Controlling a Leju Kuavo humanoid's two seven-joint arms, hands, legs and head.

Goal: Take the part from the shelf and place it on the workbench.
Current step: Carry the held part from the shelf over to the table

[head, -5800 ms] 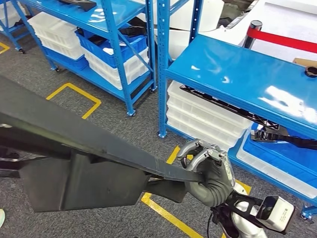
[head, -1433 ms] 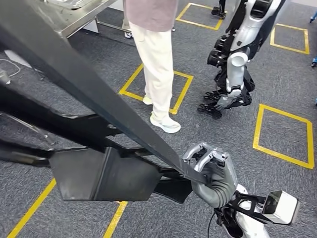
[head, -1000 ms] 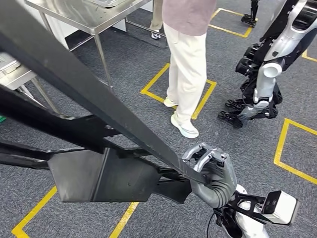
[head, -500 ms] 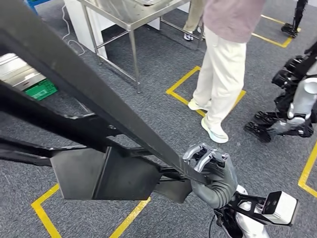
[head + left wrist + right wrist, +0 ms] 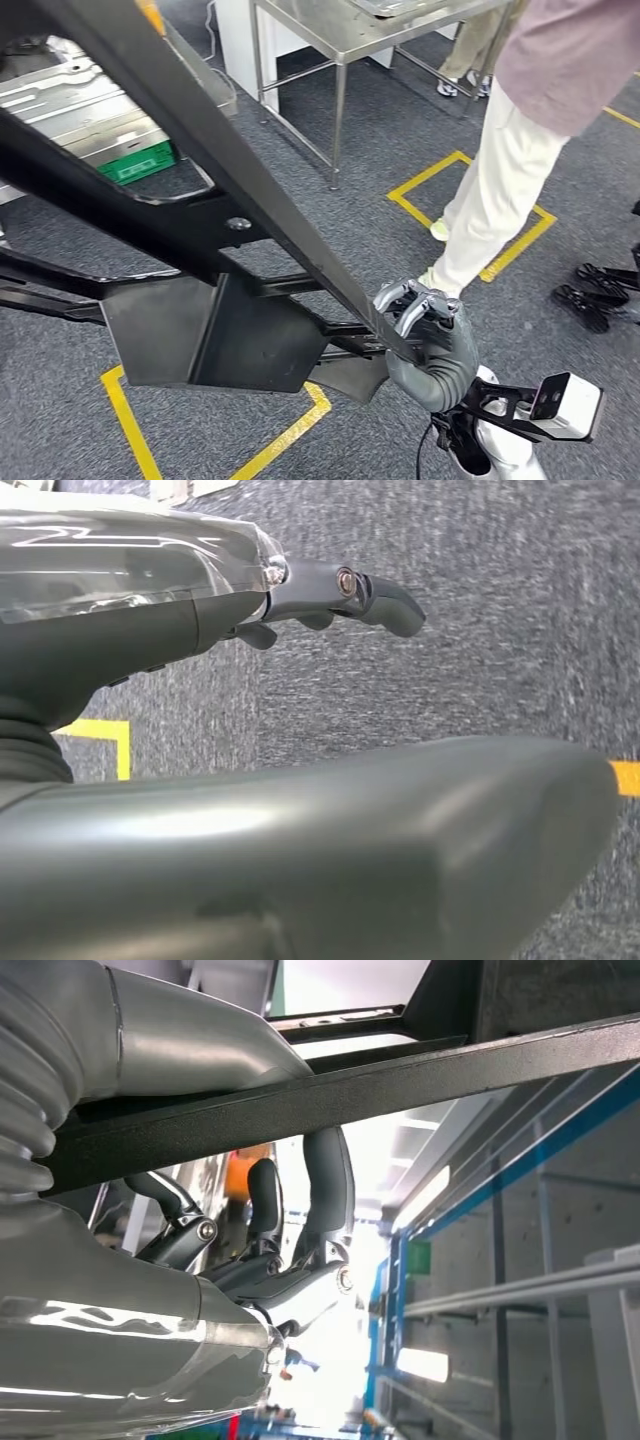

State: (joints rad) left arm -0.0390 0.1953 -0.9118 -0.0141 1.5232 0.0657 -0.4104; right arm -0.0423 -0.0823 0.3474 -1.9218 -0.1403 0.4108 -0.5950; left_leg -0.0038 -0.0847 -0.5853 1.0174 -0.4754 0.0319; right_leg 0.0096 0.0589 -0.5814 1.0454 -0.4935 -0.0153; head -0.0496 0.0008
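Since the shelf-side picture the whole scene has swung round: blue racks have given way to grey carpet, a steel-legged workbench point(image 5: 355, 30) and a person in pale trousers point(image 5: 490, 200), so the robot has turned, not the things. Throughout, the right hand point(image 5: 426, 345) keeps its fingers wrapped over one bar of the black part point(image 5: 219, 340), a large frame carried low across the robot's front. By my judgement the pickup is done; the approach and set-down remain. From the right wrist, fingers point(image 5: 328, 1180) curl round the bar. In the left wrist view, the left hand point(image 5: 226, 610) sits above grey carpet; it grips nothing.
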